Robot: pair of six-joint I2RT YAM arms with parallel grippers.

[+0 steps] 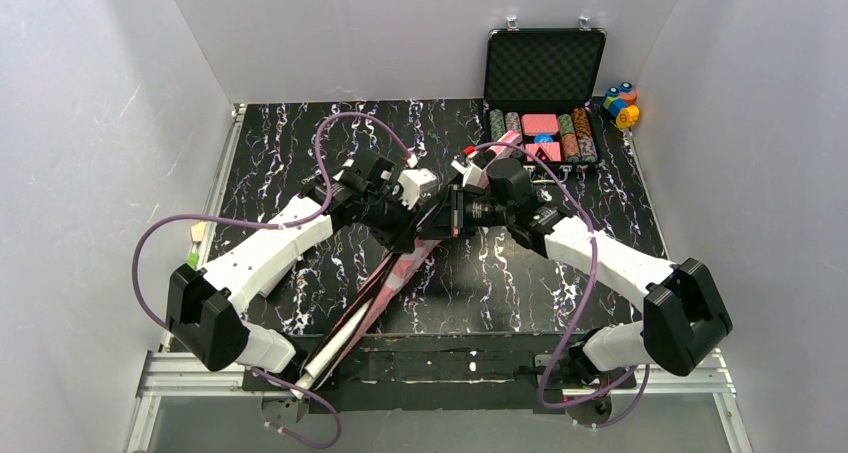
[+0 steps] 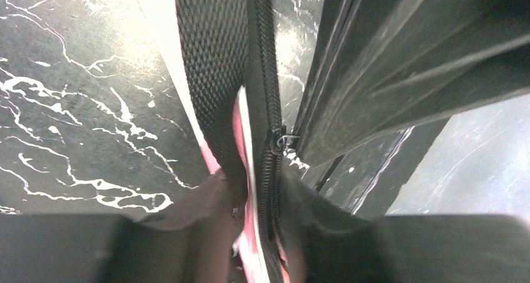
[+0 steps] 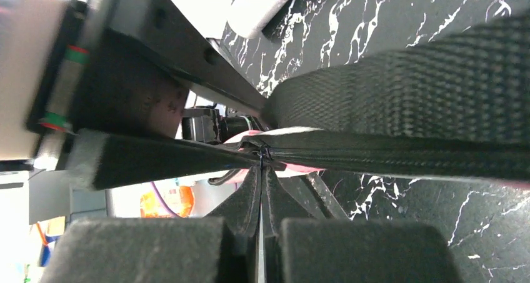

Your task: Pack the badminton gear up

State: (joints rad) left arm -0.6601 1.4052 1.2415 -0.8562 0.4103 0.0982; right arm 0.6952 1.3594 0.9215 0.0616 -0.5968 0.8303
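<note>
Left wrist, pink bag (image 2: 240,130), black zipper (image 2: 270,170)

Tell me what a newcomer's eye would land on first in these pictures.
First, the left gripper and right gripper meeting mid-table over the pink bag, which runs diagonally toward the near edge. The right pinches the zip pull, and the left straddles the bag's zipper edge. Next, the open black case of poker chips stands at the far right, with bright toy blocks beside it.

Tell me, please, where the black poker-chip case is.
Top view: the open black poker-chip case stands at the far right corner of the black marbled table, with small coloured toy blocks just right of it.
</note>
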